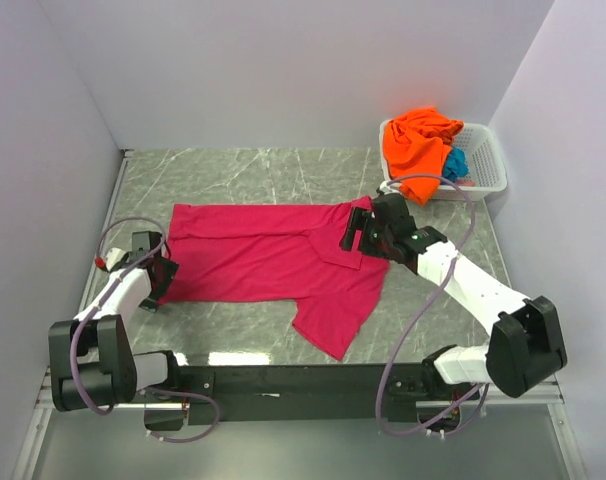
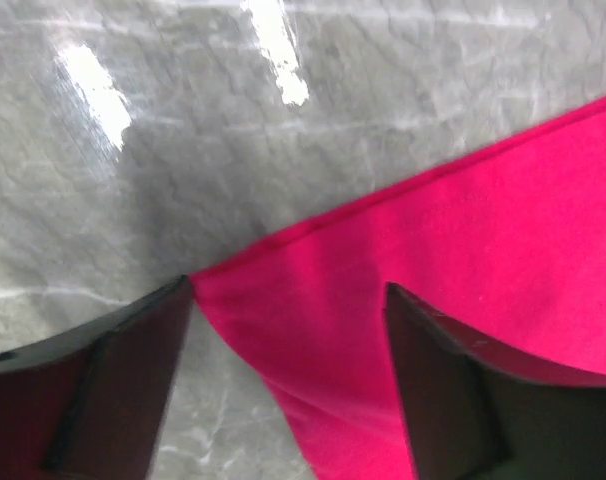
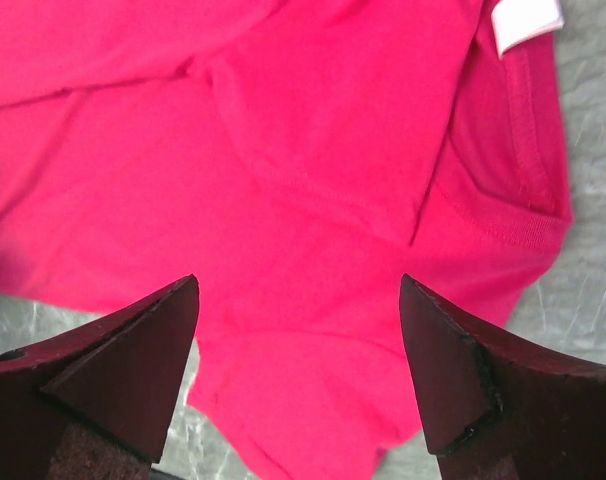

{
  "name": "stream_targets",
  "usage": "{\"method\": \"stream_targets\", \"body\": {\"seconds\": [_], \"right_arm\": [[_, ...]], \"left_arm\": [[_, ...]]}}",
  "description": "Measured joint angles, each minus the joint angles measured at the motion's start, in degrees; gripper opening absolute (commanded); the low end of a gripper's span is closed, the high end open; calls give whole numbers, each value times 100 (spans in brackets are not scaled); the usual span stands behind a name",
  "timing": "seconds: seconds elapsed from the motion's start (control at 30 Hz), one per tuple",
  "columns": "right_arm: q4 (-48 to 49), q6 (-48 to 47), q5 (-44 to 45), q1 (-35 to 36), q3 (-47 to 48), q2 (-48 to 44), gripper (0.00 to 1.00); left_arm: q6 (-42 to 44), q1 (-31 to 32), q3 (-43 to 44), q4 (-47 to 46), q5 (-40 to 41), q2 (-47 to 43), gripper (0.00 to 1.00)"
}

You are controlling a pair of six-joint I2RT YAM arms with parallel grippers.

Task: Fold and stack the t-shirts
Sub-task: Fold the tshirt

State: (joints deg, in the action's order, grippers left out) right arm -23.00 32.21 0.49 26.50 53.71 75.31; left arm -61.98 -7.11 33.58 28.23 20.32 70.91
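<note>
Between my two grippers, a magenta-pink cloth t-shirt (image 1: 263, 255) lies spread flat on the grey marbled tabletop (image 1: 243, 175), its long axis running straight from my left gripper (image 1: 151, 268) to my right gripper (image 1: 357, 234). The hem end lies at the left one and the neck end under the right, with one sleeve (image 1: 333, 320) flaring back toward my bases.

My left gripper hangs low over a hem corner, fingers spread wide and gripping nothing. The corner's tip sits between them, right at the left finger (image 2: 113, 370). My right gripper hovers over the shoulder area, equally wide and empty, with the ribbed collar (image 3: 523, 150) and small white neck label (image 3: 526, 18) ahead and to its right.

Each arm is nearest its own end, so I judge the fold calls for a pinch at both ends.

Only the overhead camera shows the whole garment, plus a bright orange t-shirt (image 1: 418, 140) and a teal-blue t-shirt (image 1: 455, 163) heaped in a white plastic lattice basket (image 1: 483, 178) well beyond my right gripper. Only the wrist cameras show how the hem corner lies between my fingers, and the creased, doubled cloth beneath the right gripper.
</note>
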Motion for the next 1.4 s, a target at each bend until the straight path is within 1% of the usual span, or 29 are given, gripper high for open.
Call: {"method": "stream_targets", "body": {"seconds": [0.07, 0.1, 0.17, 0.2, 0.3, 0.33, 0.37, 0.4, 0.53, 0.6, 0.73, 0.87, 0.97, 1.13, 1.17, 1.3, 1.37, 1.4], "right_arm": [[9, 13, -11, 39, -107, -109, 86], [22, 15, -9, 59, -177, -188, 86], [33, 17, -4, 101, -275, -278, 86], [33, 17, -2, 116, -348, -330, 86], [-9, 39, 15, 155, -562, -446, 86], [-44, 57, 31, 173, -638, -479, 86], [-68, 70, 37, 184, -688, -496, 86], [-81, 81, 37, 203, -752, -527, 86], [-275, 96, 59, 372, -964, -717, 84], [-385, 87, 116, 625, -994, -811, 83], [-542, -15, 103, 1390, -1021, -925, 79], [-595, -114, 39, 2330, -1215, -914, 77], [-680, -144, 61, 3051, -1255, -595, 74], [-756, -138, 192, 3849, -1228, 153, 70], [-809, -125, 225, 3947, -1207, 286, 70], [-933, -50, 437, 4133, -1126, 634, 61], [-1016, -9, 544, 4172, -1095, 750, 58], [-1058, 15, 605, 4186, -1060, 787, 52]], "left_arm": [[-22, -79, -31, -94, -4, 7, 75], [-20, -114, -37, -114, -2, 42, 68], [17, -170, -35, -181, -2, 101, 59], [37, -199, -22, -212, 4, 153, 53], [101, -256, 17, -382, -2, 297, 40], [129, -264, 31, -452, -7, 358, 28], [118, -269, 33, -527, -20, 396, 18], [114, -273, 42, -570, -28, 442, 1], [151, -284, 83, -739, -153, 535, 1], [153, -291, 83, -745, -184, 535, 1], [153, -297, 74, -739, -225, 501, 1], [146, -297, 31, -638, -267, 393, 1], [146, -297, 7, -577, -321, 337, 1], [144, -297, 7, -494, -400, 304, 1], [144, -297, 7, -492, -402, 304, 1], [129, -297, 7, -481, -400, 304, 1], [127, -297, 7, -481, -400, 304, 1], [125, -297, 7, -479, -400, 302, 1]]}}
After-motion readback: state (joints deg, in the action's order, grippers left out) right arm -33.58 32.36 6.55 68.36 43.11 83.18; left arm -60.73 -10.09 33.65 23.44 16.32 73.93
